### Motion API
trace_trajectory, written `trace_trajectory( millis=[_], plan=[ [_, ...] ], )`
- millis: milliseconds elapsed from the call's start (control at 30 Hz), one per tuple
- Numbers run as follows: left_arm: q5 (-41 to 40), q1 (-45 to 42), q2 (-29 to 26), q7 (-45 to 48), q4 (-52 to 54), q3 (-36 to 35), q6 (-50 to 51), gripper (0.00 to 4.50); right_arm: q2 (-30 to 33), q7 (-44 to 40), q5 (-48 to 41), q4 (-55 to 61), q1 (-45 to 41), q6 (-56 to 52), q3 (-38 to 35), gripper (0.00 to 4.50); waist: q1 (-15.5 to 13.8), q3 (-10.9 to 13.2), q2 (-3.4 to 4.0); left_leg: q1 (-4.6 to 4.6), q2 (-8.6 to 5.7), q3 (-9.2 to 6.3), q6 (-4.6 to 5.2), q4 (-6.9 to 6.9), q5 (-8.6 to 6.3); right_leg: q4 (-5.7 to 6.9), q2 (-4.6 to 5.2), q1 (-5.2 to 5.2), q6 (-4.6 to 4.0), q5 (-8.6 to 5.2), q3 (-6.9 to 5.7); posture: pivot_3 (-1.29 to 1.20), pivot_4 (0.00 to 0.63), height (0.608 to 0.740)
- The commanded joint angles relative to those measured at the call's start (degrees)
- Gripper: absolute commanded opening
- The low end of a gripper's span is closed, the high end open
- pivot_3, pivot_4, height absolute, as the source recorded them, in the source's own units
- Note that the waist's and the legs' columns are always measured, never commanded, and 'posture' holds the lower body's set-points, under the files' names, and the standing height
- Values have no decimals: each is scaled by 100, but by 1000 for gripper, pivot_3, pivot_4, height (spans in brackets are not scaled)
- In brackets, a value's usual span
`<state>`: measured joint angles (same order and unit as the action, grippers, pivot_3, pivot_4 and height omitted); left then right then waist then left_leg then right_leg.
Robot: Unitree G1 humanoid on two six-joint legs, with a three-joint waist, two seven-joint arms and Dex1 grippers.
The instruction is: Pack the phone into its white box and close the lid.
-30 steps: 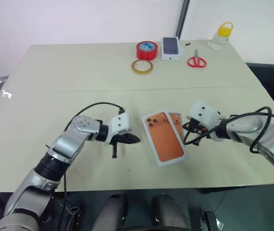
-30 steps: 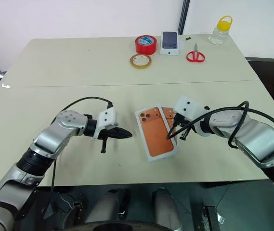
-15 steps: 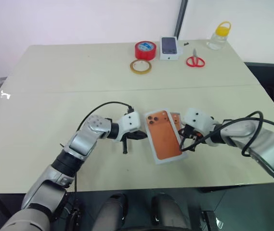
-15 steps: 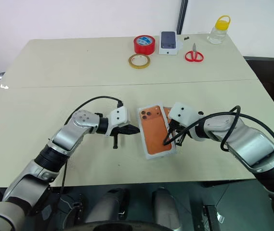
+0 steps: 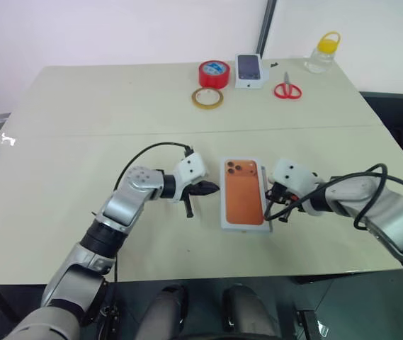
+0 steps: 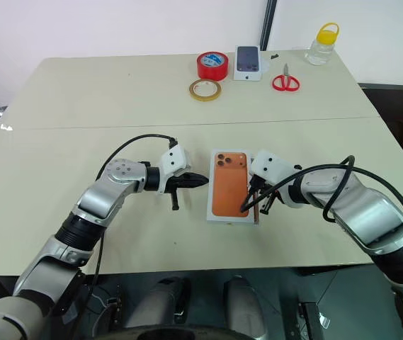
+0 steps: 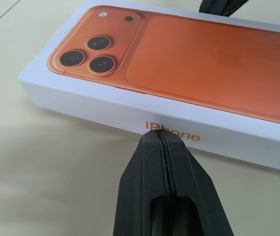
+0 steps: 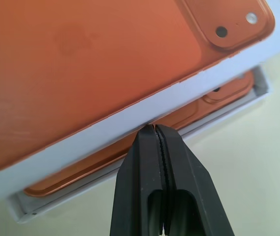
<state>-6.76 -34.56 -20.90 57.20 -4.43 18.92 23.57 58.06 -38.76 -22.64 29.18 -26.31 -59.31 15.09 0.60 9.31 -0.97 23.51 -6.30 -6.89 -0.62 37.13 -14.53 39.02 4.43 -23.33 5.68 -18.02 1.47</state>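
Observation:
The lid point(image 5: 243, 195), white with an orange phone picture on top, lies face up at the table's front middle. It sits offset over the white box point(image 8: 80, 188). The phone point(image 8: 231, 91) lies in that box and shows as an orange strip under the lid's edge. My left gripper point(image 5: 214, 188) is shut, its tip point(image 7: 158, 139) against the lid's left side wall by the lettering. My right gripper point(image 6: 246, 207) is shut too, its tip point(image 8: 154, 129) pressed to the lid's right side wall just above the box.
At the far edge of the table point(image 5: 81, 142) stand a red tape roll point(image 5: 214, 73), a tan tape ring point(image 5: 207, 98), a small white box with a dark phone picture point(image 5: 250, 70), red scissors point(image 5: 288, 89) and a yellow-capped bottle point(image 5: 324, 51).
The lid has swung from a skewed lie to square with the table and now covers more of the box. My left gripper moved right up to the lid's side. The right gripper stayed.

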Motion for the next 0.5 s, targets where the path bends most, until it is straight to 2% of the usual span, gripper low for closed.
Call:
trace_trajectory(
  millis=[33,500],
  plan=[
    [-34,-189,152,-35,37,23,-85,0,-88,-42,29,212,-55,35,-215,32,1,0,0,0,0,0,0,0,0,0,0,0,0,0,0,0,150,740],
    [53,-251,425,-42,-140,156,-106,0,-63,-94,124,318,164,-70,-444,32,1,0,0,0,-1,0,-5,0,3,1,0,0,0,0,0,0,150,740]
  ],
)
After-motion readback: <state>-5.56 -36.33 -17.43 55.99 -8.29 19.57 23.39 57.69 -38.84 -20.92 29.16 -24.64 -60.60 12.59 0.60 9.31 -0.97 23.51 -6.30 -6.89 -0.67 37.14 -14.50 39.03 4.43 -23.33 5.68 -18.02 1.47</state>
